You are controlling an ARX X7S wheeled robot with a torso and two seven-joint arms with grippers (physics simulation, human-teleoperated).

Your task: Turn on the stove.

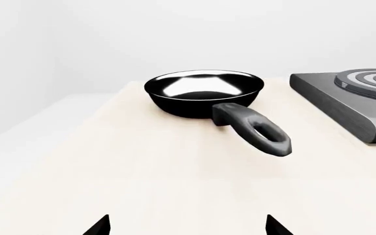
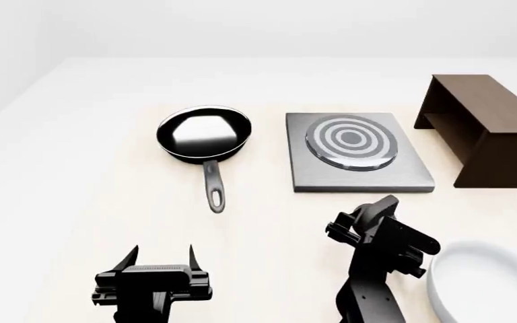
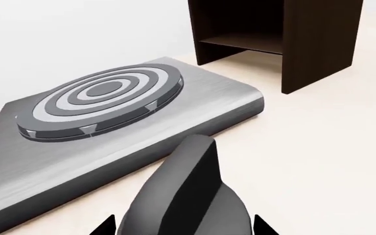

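Note:
The stove (image 2: pixel 357 176) is a flat grey metal hotplate with a ringed round burner (image 2: pixel 352 141); it also shows in the right wrist view (image 3: pixel 195 117) and at the edge of the left wrist view (image 1: pixel 344 98). Its dark ridged knob (image 3: pixel 182 188) sits on the table just in front of the hotplate, partly hidden under my right arm in the head view. My right gripper (image 2: pixel 363 217) (image 3: pixel 183 226) is open with one fingertip on each side of the knob, very close to it. My left gripper (image 2: pixel 162 254) (image 1: pixel 186 226) is open and empty over bare table.
A black frying pan (image 2: pixel 204 131) (image 1: pixel 204 93) lies left of the stove, handle pointing towards me. A brown wooden box (image 2: pixel 478 128) (image 3: pixel 286 39) stands right of the stove. A white bowl (image 2: pixel 492 282) sits at the front right by my right arm.

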